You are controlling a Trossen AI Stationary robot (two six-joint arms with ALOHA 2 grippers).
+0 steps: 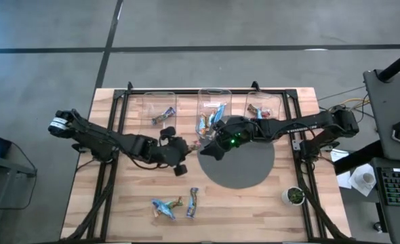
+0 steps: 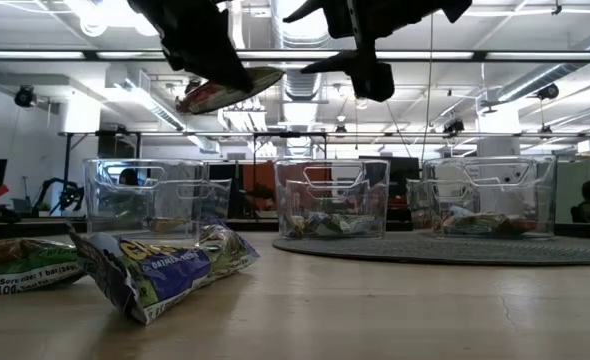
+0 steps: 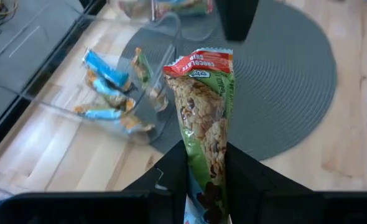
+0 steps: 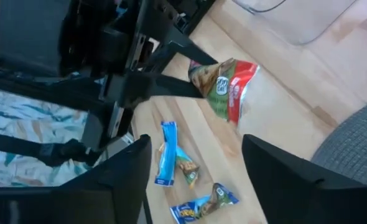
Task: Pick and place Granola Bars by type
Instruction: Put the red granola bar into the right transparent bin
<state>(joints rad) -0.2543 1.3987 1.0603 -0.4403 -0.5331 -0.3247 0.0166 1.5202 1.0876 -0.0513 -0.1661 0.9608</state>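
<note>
My left gripper (image 3: 205, 163) is shut on a green granola bar (image 3: 203, 106) with a red end, held in the air in front of the middle bin (image 1: 212, 116). In the high view this gripper (image 1: 180, 153) is left of the grey mat (image 1: 244, 169). My right gripper (image 4: 196, 180) is open, holds nothing, and hovers beside it over the mat's left edge (image 1: 215, 146). Several blue and multicoloured bars (image 1: 163, 207) (image 1: 192, 202) lie flat on the wood near the table's near edge. Other bars lie in the three clear bins. My left gripper pinches the green bar between its two fingers, on the wrapper's lower part (image 3: 206, 177). The bar's red end (image 3: 199, 63) sticks out well beyond the fingertips. In the low view the bar (image 2: 227, 95) is lifted clear of the table and lies roughly level.
Three clear bins stand in a row along the far side: left (image 1: 160, 112), middle, and right (image 1: 262, 110). A small round pot (image 1: 295, 196) stands near the table's right near corner. Bare wood lies between the mat and the loose bars.
</note>
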